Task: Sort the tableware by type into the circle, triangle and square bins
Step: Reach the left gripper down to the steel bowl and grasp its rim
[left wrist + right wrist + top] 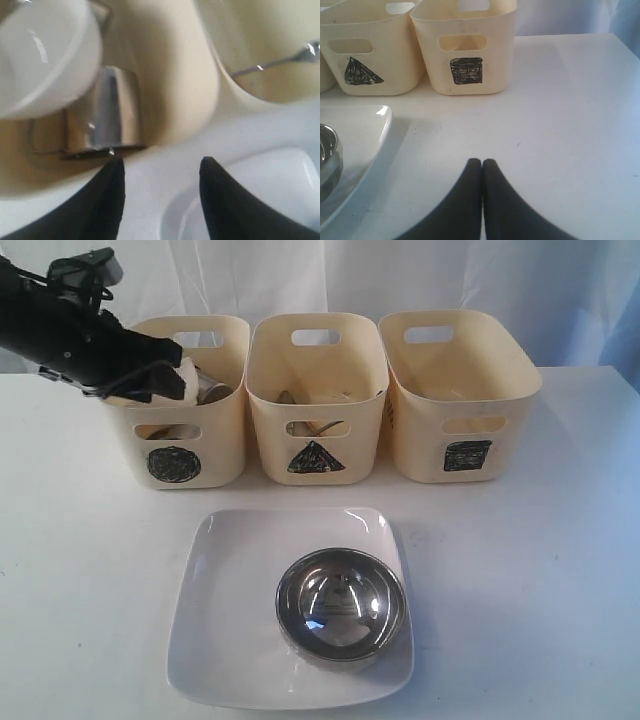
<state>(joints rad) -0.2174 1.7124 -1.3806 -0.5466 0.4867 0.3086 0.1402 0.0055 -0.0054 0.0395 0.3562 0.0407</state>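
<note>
Left wrist view: steel mug [105,110] partly behind white bowl [42,55]

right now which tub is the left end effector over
The tub marked with a circle: the left end effector hangs at its rim, away from the triangle tub and square tub.

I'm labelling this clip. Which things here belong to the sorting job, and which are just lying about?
Job: circle bin, triangle bin, square bin, square white plate, steel bowl, steel mug, small white bowl, cutlery.
Just there: table, white backdrop.
</note>
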